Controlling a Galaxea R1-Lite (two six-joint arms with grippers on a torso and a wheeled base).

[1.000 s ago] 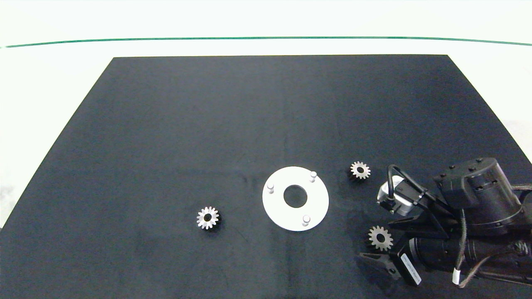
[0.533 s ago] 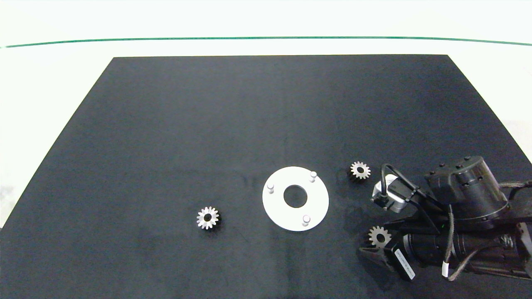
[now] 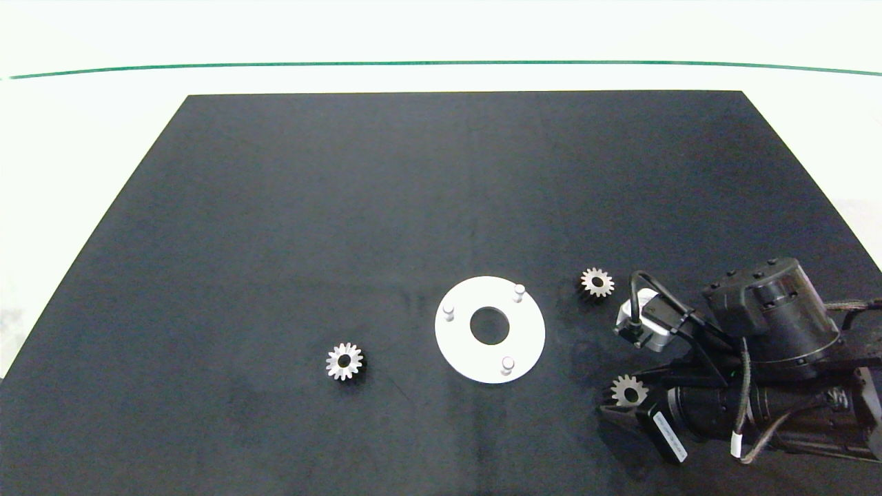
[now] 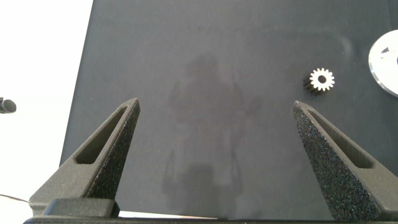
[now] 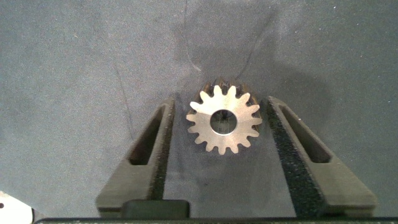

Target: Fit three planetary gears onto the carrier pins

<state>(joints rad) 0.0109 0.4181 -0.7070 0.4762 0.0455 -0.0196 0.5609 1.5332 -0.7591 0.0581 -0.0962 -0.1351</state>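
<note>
A white disc [image 3: 529,337] lies on the black mat with three carrier pins [image 3: 519,292] standing bare on it. Three planetary gears lie flat on the mat: one [image 3: 344,361] left of the disc, one [image 3: 597,282] to its upper right, one [image 3: 628,391] to its lower right. My right gripper [image 3: 626,398] is low over that last gear [image 5: 224,120], open, with a finger [image 5: 151,152] close on each side and a thin gap showing at both. My left gripper [image 4: 216,104] hangs open and empty over the mat's left part, with the left gear [image 4: 322,79] and the disc's rim [image 4: 387,59] beyond it.
The black mat [image 3: 441,193] covers most of the white table, with a green line [image 3: 441,63] running across beyond its far edge. The right arm's body [image 3: 765,365] fills the mat's near right corner. The left arm is outside the head view.
The right arm has shifted a little left and towards the gear. Its fingers have drawn closer together around the lower-right gear. The gears and disc have not moved.
</note>
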